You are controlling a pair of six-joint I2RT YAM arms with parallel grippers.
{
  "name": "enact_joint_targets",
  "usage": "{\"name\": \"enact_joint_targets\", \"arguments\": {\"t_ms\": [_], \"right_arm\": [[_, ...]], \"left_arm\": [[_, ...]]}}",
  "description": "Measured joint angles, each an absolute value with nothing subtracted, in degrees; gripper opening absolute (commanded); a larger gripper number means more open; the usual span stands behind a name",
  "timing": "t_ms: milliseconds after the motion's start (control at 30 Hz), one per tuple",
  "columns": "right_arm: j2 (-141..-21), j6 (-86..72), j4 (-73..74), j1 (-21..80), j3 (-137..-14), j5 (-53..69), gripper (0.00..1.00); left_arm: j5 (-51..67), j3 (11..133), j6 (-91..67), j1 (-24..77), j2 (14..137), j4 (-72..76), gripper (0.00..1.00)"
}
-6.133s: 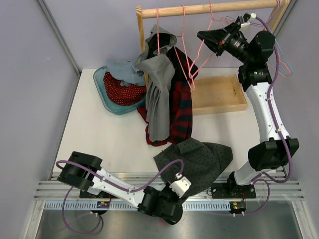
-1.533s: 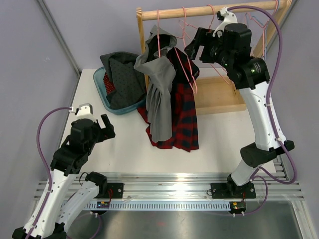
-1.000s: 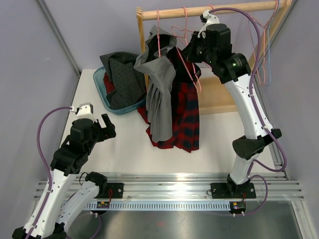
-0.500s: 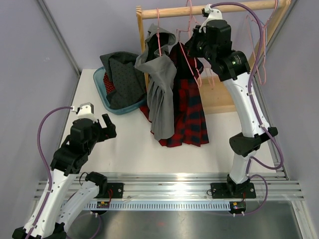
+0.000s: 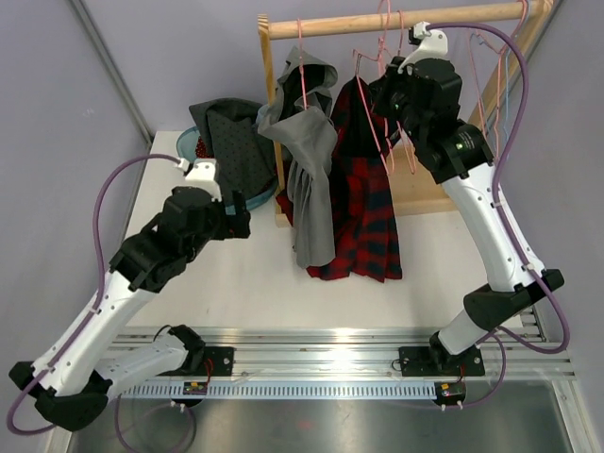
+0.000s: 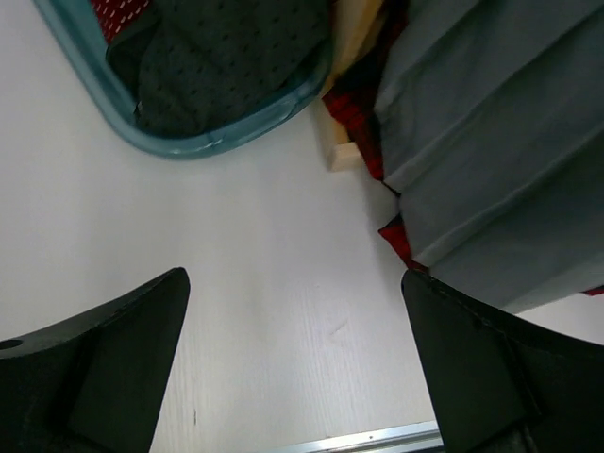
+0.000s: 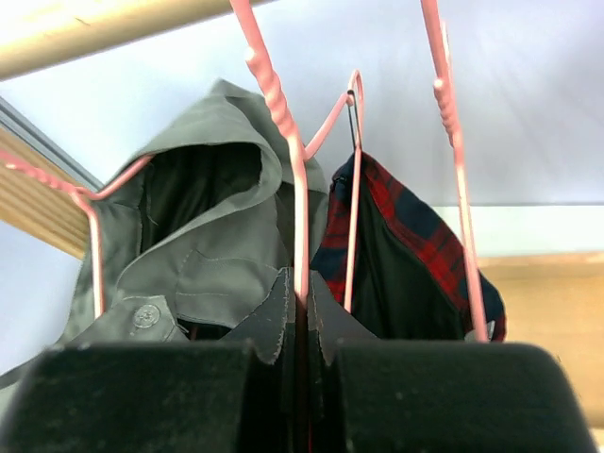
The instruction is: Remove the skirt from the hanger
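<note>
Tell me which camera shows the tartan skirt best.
The top external view: the skirt hangs in full, waist to hem. The right wrist view shows only its top part; the left wrist view shows only red slivers behind the grey garment.

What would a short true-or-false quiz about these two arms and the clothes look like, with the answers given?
1. The skirt hangs from the wooden rail. True.
2. The left gripper holds the skirt. False: it is open and empty above the table, touching no cloth.
3. The right gripper is shut on the pink wire of the hanger. True.
4. The teal basket is empty. False: a dark grey dotted garment lies in it.
5. The grey garment lies flat on the table. False: it hangs beside the skirt.
</note>
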State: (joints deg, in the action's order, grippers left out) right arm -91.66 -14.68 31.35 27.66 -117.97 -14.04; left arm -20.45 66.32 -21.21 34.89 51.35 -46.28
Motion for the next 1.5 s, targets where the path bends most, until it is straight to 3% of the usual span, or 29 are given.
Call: {"name": "enact_joint_targets", "arguments": {"t_ms": [167, 300, 667, 1167, 1233, 1267, 1333, 1400, 1500], "right_arm": [[-91.5, -14.6, 30.8, 27.7, -119.2, -14.0, 0.0], [-89.9, -15.0, 30.0, 27.7, -118.1, -14.0, 0.0], [-72.5, -19.7, 22.7, 27.7, -94.7, -13.5, 0.0], [-64.9, -27.0, 23.4, 27.8, -91.0, -9.8, 0.0], [-64.4, -27.7, 23.7, 27.9, -91.0, -9.4, 0.0], [-64.2, -28.0, 23.9, 27.9, -91.0, -9.3, 0.0], [-63.9, -28.6, 24.3, 27.9, -91.0, -9.0, 0.0], [-63.5, -29.0, 24.9, 27.9, -91.0, -8.9, 0.0], [-62.8, -29.7, 25.6, 27.9, -91.0, -8.9, 0.0]], "left_arm": [[-24.8, 77.5, -20.8, 44.1, 59.3, -43.7, 0.99], [-26.7, 79.3, -20.7, 50.3, 62.3, -41.5, 0.99], [-30.1, 76.6, -17.3, 74.3, 73.8, -25.8, 0.99], [-25.9, 76.0, -15.4, 76.0, 83.9, -4.7, 0.98], [-25.3, 76.0, -15.4, 76.0, 85.3, -3.1, 0.87], [-25.1, 76.0, -15.4, 76.0, 85.8, -2.3, 0.69], [-25.0, 76.0, -15.4, 76.1, 86.4, -1.0, 0.48], [-25.1, 76.0, -15.3, 76.1, 86.6, 0.4, 0.2], [-25.2, 76.6, -14.4, 76.1, 86.7, 1.2, 0.0]]}}
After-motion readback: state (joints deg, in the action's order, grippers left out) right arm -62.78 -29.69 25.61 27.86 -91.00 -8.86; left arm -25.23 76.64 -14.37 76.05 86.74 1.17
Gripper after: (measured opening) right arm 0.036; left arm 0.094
